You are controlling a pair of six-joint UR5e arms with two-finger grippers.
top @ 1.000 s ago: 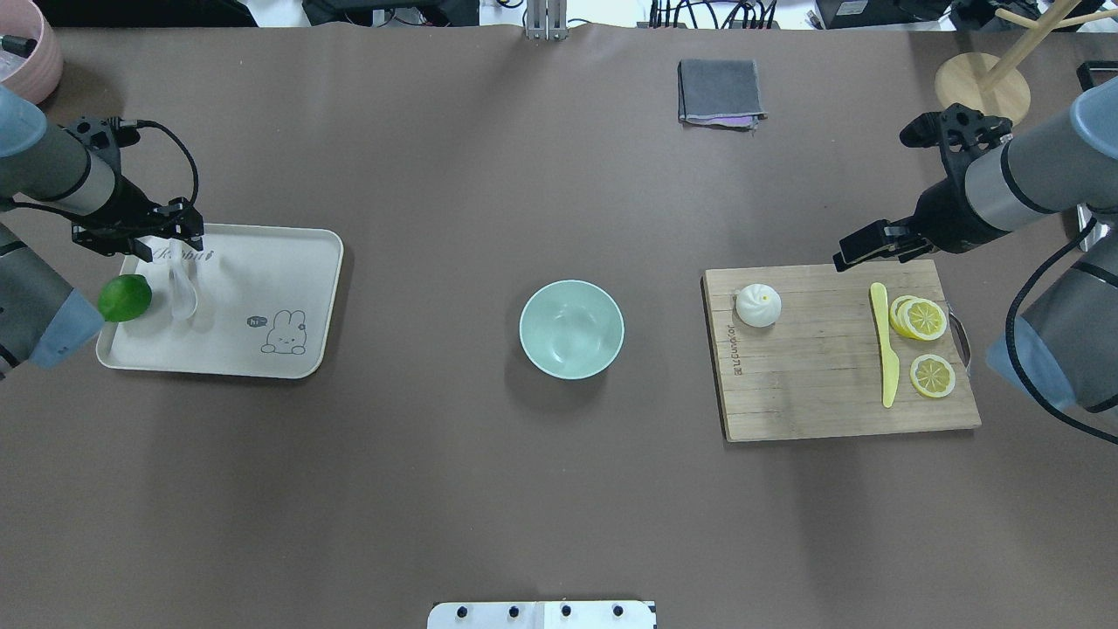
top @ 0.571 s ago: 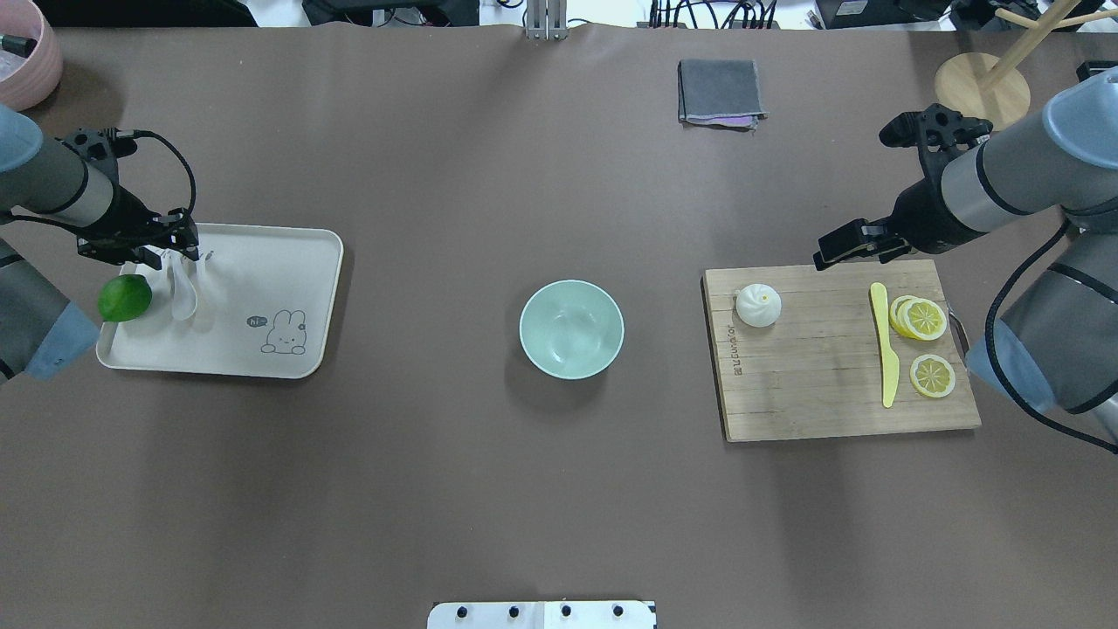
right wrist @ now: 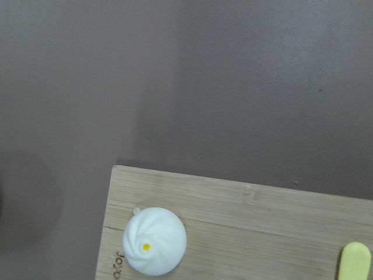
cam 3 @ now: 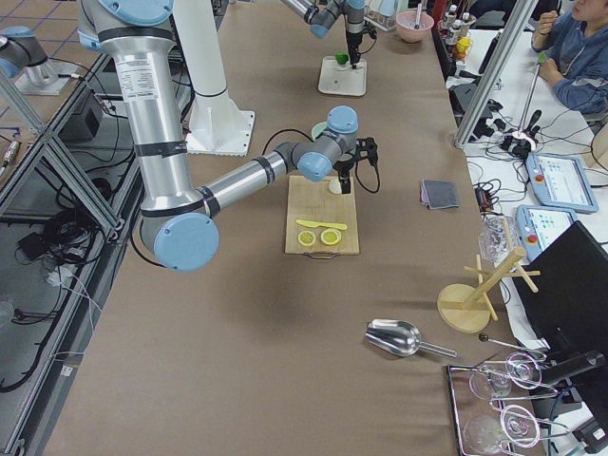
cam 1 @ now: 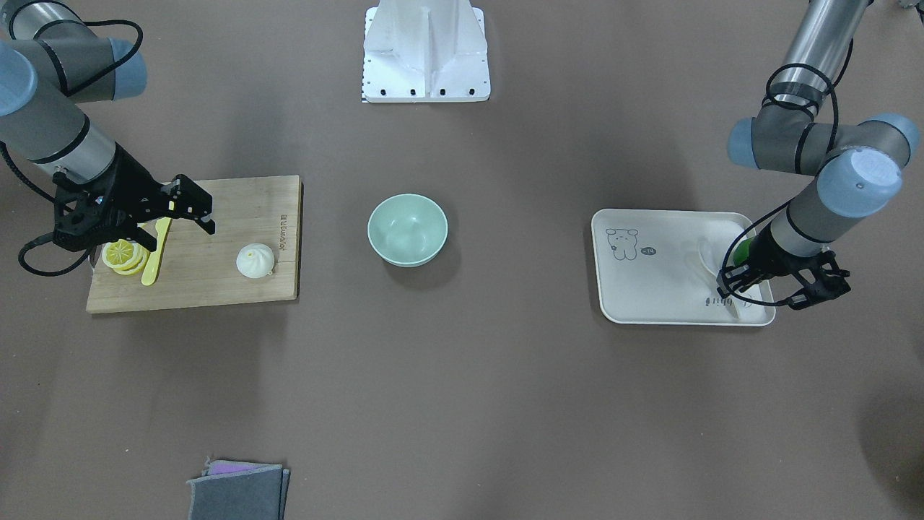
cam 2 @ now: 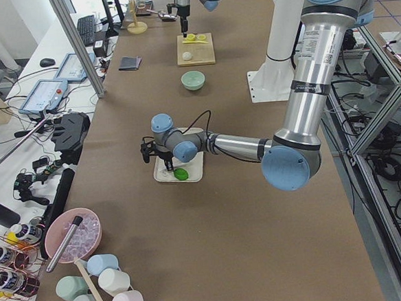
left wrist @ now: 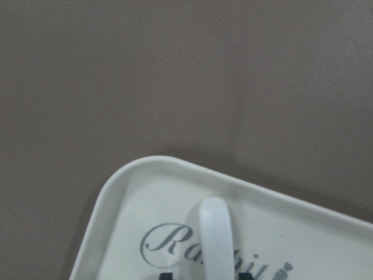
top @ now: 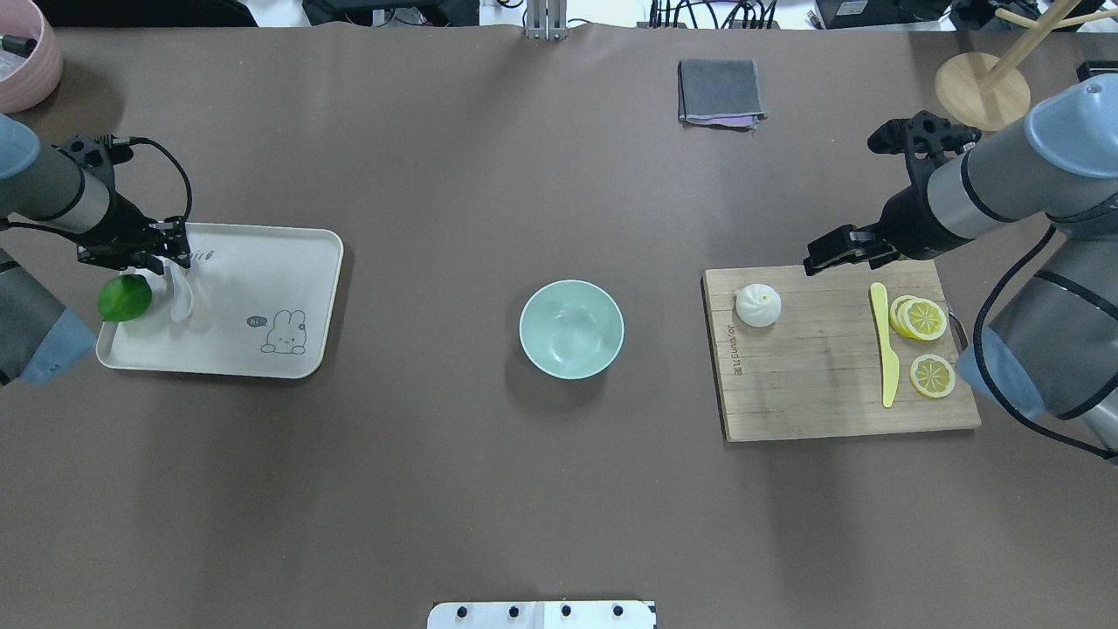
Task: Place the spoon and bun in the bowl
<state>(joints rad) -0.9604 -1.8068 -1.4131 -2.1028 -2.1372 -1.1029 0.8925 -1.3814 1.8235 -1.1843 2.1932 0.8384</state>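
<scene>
The white spoon [top: 181,297] lies in the cream tray [top: 279,262], scoop toward the robot. My left gripper [top: 171,260] is low over the tray's far left corner. It is open, with its fingertips either side of the spoon's handle [left wrist: 214,233]. The white bun [top: 758,306] sits on the wooden board [top: 812,393] at its far left corner and shows in the right wrist view [right wrist: 154,240]. My right gripper [top: 821,253] is open and empty above the board's far edge, to the right of the bun. The mint-green bowl [top: 571,328] stands empty at the table's middle.
A green lime [top: 124,297] lies in the tray just left of the spoon. A yellow knife [top: 886,349] and lemon slices [top: 921,319] lie on the board's right part. A grey cloth [top: 720,92] and a wooden stand [top: 983,83] are at the far side.
My left gripper has moved slightly toward the robot and come down over the spoon's handle. My right gripper has moved left along the board's far edge, closer to the bun.
</scene>
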